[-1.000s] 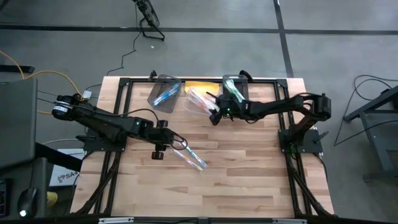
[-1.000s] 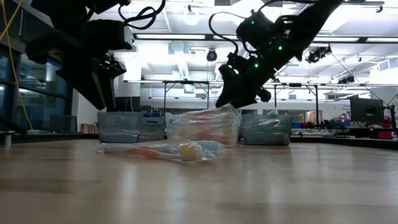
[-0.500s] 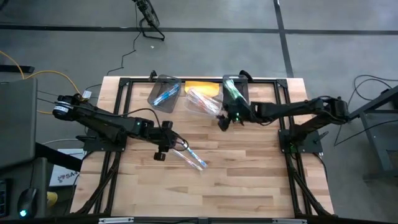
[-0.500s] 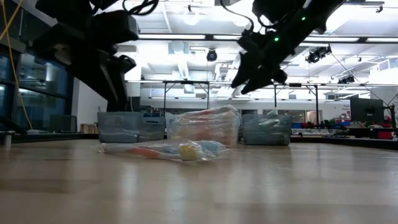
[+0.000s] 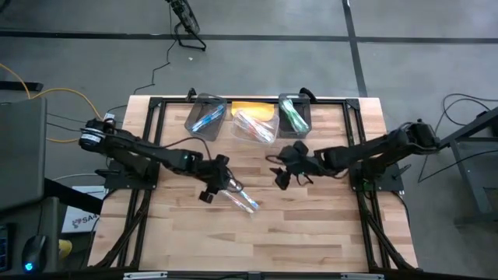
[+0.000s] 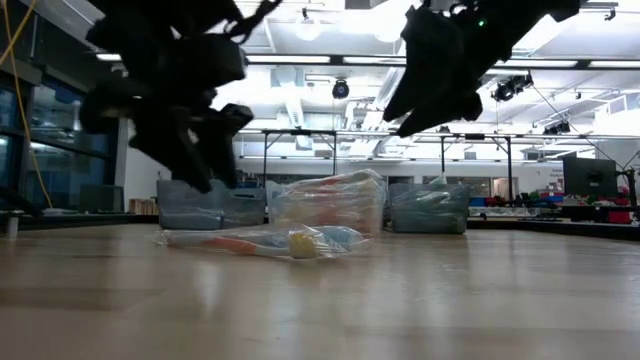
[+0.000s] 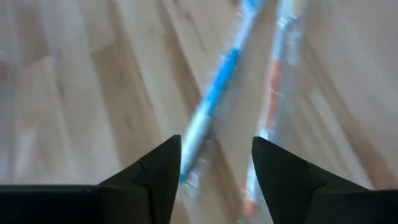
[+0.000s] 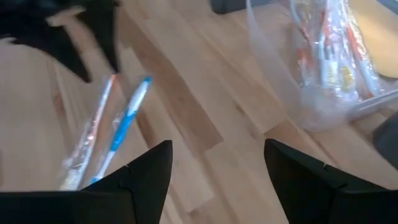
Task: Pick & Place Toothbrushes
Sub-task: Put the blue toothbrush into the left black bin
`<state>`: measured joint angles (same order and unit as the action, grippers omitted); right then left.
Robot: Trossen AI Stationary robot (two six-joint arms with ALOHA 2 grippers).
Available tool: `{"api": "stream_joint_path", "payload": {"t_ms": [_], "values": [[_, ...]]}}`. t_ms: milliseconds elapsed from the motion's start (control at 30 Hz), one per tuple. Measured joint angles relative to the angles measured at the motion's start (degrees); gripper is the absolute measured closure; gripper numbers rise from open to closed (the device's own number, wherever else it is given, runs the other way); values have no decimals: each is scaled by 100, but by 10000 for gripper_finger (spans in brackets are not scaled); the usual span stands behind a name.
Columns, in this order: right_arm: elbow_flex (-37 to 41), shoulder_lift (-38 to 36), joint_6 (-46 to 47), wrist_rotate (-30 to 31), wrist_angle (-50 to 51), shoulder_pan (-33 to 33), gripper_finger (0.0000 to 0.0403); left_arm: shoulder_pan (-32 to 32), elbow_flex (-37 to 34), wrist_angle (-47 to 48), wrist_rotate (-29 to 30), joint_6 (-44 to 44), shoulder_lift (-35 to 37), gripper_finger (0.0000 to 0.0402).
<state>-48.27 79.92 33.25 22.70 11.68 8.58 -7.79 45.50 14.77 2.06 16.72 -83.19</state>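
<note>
Blue and orange wrapped toothbrushes lie side by side on the wooden surface, untouched. Over them the left hand has spread wide and moved closer than a second ago, seemingly readying a pick. The right hand, fingers wide and empty, has withdrawn from the clear bins at the back, toward the middle.

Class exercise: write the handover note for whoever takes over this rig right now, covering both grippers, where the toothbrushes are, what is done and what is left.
Left gripper: open, empty, over the two loose toothbrushes mid-table.
Right gripper: open, empty, above bare table.
Done: blue brushes in the left bin, red ones in the middle bin, green ones in the right bin.
Left: bin the blue and the orange loose brush.
</note>
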Motion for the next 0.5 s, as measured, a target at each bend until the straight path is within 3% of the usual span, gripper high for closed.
{"api": "stream_joint_path", "payload": {"t_ms": [300, 500], "values": [[0, 0, 320, 508, -32, 646, 156, 534, 56, -297, -888, 455, -459, 199], [0, 0, 441, 792, -109, 918, 156, 527, 56, -492, -919, 612, -727, 199]]}}
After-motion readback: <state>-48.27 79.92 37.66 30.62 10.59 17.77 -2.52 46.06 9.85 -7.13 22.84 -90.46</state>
